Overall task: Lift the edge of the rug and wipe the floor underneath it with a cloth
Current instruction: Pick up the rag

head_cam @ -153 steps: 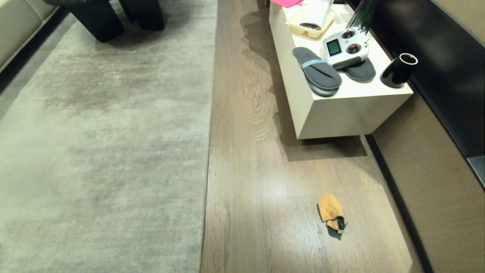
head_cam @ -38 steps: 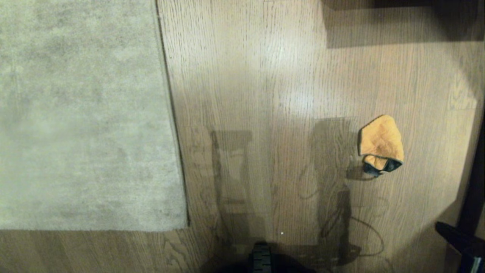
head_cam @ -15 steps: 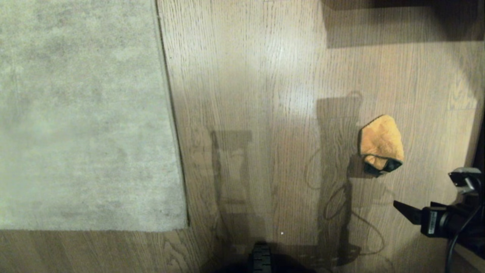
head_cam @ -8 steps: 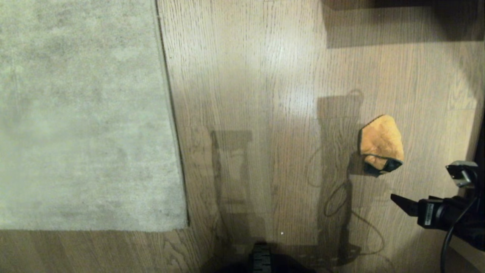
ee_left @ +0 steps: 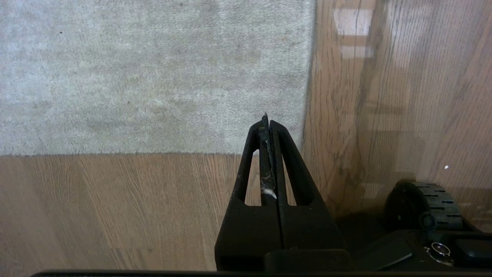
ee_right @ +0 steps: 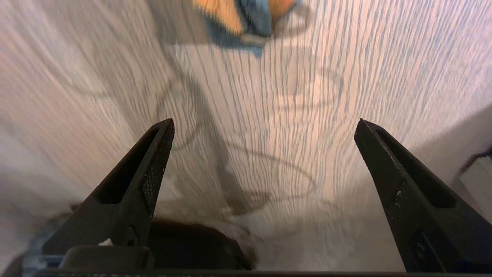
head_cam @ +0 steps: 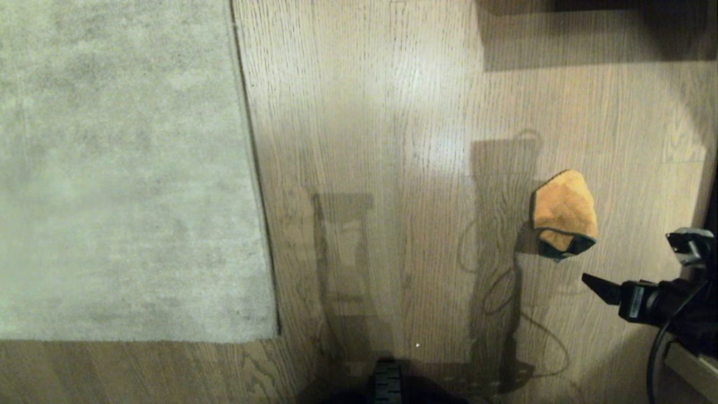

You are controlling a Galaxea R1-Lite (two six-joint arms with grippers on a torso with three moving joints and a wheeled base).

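The small orange-tan cloth with dark teal trim lies crumpled on the wood-grain floor, at the right of the head view. My right gripper stands open and empty just short of it. One dark finger points toward the cloth, which it does not touch. The rug edge lies flat, ending in a corner. My left gripper is shut, with only a wisp of lint in it, and hangs above the rug's corner.
A dark furniture shadow crosses the far right of the floor. A dark baseboard strip runs down the right edge, with a pale ledge below it. My base's wheel sits at the near edge.
My right arm has come in from the lower right and edged toward the cloth with its fingers open. Cloth, rug and left gripper have stayed put.
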